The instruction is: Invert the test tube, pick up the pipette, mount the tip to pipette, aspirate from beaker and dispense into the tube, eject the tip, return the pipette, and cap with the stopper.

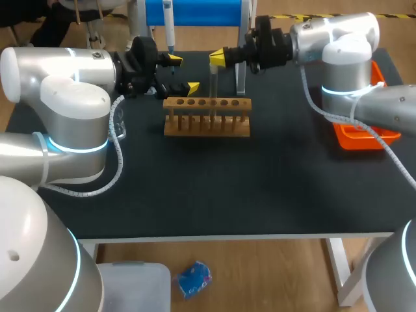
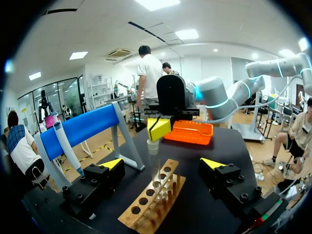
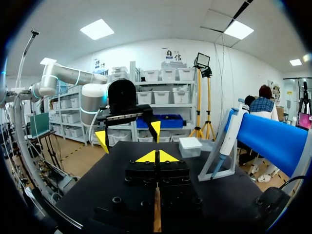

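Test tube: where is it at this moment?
In the head view the test tube stands upright at the middle of the wooden rack, its top close to the shut right gripper. The open left gripper is just to its left.

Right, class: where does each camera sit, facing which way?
Head: above and behind, looking down at the rack; left arm, right arm show.
Left wrist: on left arm, facing the right tool; own left tool shows.
Right wrist: on right arm, facing the left tool; own tool shows.
Both wrist views share the pipette.
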Motion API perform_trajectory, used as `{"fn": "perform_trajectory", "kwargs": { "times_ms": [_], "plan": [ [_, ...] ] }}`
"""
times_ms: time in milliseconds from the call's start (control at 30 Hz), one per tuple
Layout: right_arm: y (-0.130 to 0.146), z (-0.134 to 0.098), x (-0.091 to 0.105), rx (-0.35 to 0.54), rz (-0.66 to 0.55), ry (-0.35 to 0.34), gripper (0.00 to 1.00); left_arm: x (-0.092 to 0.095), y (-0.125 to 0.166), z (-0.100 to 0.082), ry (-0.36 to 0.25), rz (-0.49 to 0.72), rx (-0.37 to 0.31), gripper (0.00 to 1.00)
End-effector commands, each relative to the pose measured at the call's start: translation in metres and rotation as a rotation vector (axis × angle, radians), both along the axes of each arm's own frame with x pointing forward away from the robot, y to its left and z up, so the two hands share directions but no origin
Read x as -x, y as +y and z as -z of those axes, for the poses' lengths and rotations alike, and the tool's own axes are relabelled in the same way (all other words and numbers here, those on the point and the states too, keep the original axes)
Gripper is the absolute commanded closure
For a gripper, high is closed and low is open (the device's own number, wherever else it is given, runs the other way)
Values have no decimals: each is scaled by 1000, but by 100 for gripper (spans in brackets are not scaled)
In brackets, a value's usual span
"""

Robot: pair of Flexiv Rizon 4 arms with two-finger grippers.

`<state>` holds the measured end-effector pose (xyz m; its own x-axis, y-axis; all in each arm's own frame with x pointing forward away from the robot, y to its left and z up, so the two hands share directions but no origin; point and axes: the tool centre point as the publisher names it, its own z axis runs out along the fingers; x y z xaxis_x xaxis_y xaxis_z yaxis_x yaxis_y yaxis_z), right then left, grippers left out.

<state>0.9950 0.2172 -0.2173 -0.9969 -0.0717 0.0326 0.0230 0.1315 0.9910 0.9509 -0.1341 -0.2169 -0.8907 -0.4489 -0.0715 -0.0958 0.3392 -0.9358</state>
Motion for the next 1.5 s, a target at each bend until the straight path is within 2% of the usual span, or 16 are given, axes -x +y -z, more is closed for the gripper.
{"fn": "perform_trajectory", "kwargs": {
  "times_ms": [33, 800, 1033, 1267, 1300, 1333, 1367, 1500],
  "plan": [
    [1, 5, -2, -2, -3, 4, 100, 0, 0, 1, -3, 1, 3, 0],
    [-1, 20, -3, -14, 6, 52, 100, 0, 0, 1, -3, 1, 3, 0],
    [-2, -1, 0, -58, -5, 28, 100, 0, 0, 1, -3, 1, 3, 0],
    [-8, -24, 4, -57, -12, -10, 100, 0, 0, 1, -3, 1, 3, 0],
    [-10, -27, 5, -41, -8, -18, 94, 0, 0, 1, -3, 1, 3, 0],
    [-12, -29, 6, -28, -2, -24, 55, 0, 0, 1, -3, 1, 3, 0],
    [-15, -32, 6, -21, -2, -30, 0, 0, 0, 1, -3, 1, 3, 0],
    [-27, -40, 8, 43, 14, -71, 0, 0, 0, 1, -3, 1, 3, 0]
  ]
}}
